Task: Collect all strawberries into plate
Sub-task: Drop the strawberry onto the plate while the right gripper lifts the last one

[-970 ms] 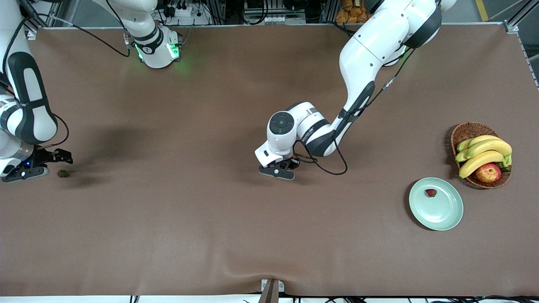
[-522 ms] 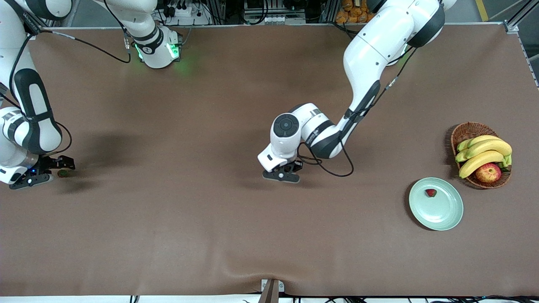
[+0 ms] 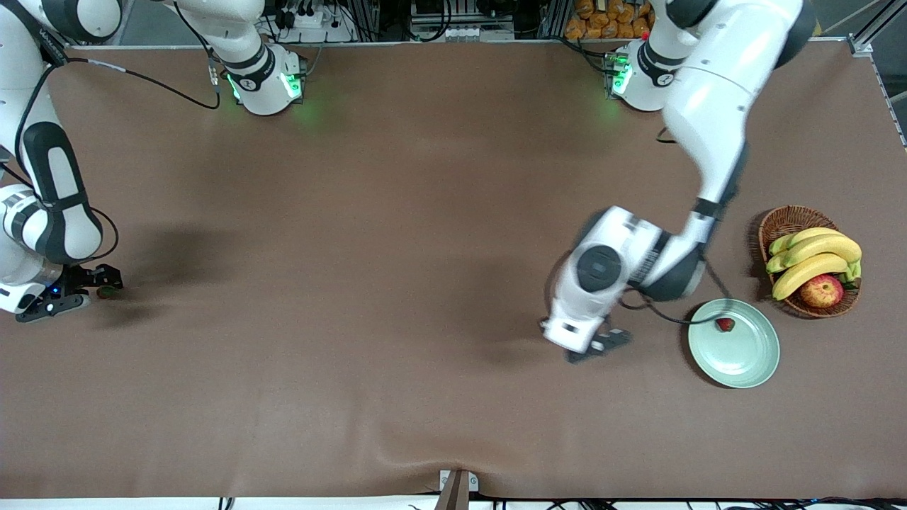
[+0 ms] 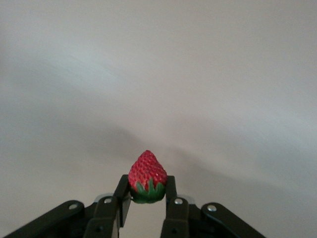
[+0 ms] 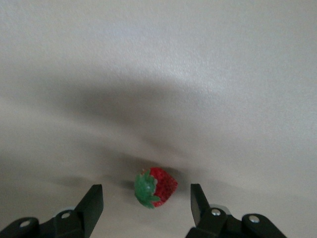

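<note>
- Nearest the front camera, we see the plate at the left arm's end of the table, one strawberry already lying in it
- Over bare table just beside the plate, the left gripper is clamped on a second strawberry; delivery, we judge, is near
- At the right arm's end, the right gripper stands spread wide about the third strawberry, on the table, touching neither finger; we count one of three placed
</note>
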Robot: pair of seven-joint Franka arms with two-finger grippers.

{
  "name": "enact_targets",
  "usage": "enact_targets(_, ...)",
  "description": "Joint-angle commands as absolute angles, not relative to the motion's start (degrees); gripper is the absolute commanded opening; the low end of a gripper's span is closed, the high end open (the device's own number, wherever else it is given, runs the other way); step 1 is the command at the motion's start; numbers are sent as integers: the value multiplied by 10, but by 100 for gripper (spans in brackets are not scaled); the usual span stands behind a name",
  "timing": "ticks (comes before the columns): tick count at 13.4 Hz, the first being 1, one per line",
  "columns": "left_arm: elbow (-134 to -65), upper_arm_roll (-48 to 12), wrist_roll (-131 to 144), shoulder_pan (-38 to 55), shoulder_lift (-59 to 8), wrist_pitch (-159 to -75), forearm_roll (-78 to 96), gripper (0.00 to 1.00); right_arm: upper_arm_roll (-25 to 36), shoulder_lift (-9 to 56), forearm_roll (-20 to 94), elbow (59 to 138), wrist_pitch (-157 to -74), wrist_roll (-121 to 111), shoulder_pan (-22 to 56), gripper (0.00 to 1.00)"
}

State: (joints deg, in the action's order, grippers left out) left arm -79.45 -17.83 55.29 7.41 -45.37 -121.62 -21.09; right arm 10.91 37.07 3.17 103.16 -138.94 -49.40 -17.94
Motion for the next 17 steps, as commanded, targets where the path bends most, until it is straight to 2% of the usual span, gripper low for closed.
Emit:
enact_targets(1,-805,-187,547,-13,-441,-1201,-206,0,97,383,54,1014,-1386,-533,-199,46)
enact_targets(2,-807,-187,543,-35,-437,-1194,-207,0,97,383,54,1014,-1387,-533,-199,35)
enact_targets(3,-808,-189,542,-55,-434,-1184,-207,0,97,383,58,1014,-1386,-531,-197,20)
enact_targets(4,-810,-189,540,-71,-427,-1171,-207,0,97,382,63,1014,-1386,-531,-197,0)
enact_targets(7,-822,-192,537,-119,-413,-1159,-207,0,97,382,69,1006,-1377,-522,-188,0)
enact_targets(10,-853,-192,507,-153,-411,-1160,-208,0,97,381,69,969,-1304,-505,-184,0)
enact_targets(14,-855,-192,442,-187,-414,-1166,-208,0,98,374,69,952,-1259,-501,-170,0)
enact_targets(16,-853,-192,415,-203,-417,-1178,-209,0,98,373,67,927,-1206,-443,-157,0)
enact_targets(17,-853,-192,409,-206,-418,-1184,-208,13,99,372,62,909,-1169,-416,-145,0)
